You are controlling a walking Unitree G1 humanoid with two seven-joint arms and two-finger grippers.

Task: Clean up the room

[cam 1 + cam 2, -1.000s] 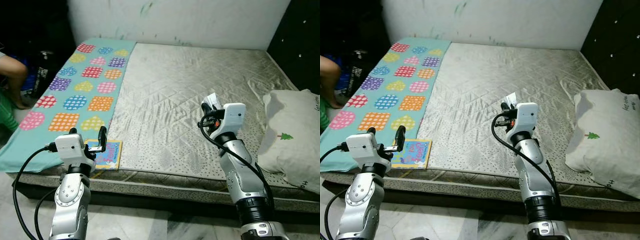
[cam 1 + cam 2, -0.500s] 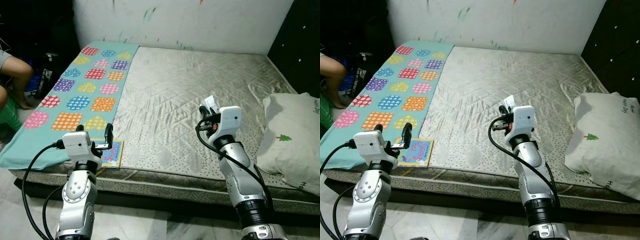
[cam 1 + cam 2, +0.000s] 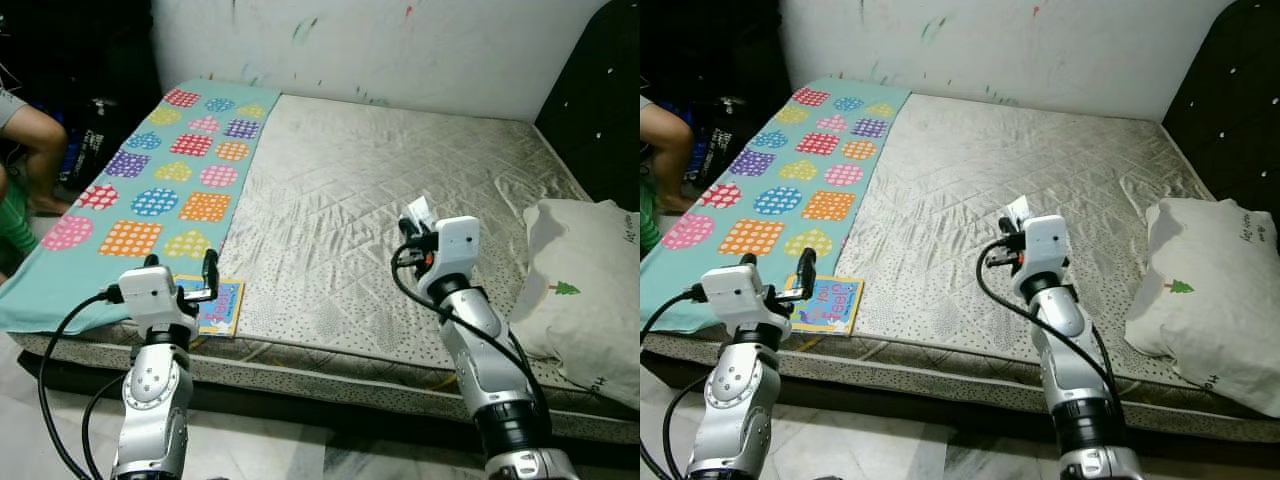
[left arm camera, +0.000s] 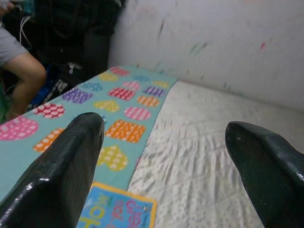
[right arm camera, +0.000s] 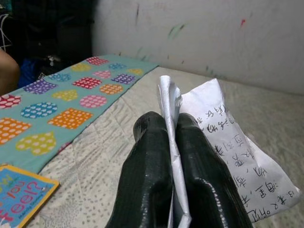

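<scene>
We hold a crumpled, handwritten paper slip (image 5: 216, 137) pinched between the closed fingers of our right hand (image 3: 412, 228) above the quilted grey mattress (image 3: 380, 190). Our left hand (image 3: 180, 277) hangs open just over the glossy children's book (image 3: 215, 306) at the bed's near edge, beside the dotted teal sheet (image 3: 150, 190). Next, we judge, comes keeping hold of the paper while the left hand stays open.

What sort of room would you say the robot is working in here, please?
Most likely a bedroom: a bare quilted mattress fills the floor, with a white pillow at one side, a patterned blanket at the other, and a children's book.
</scene>
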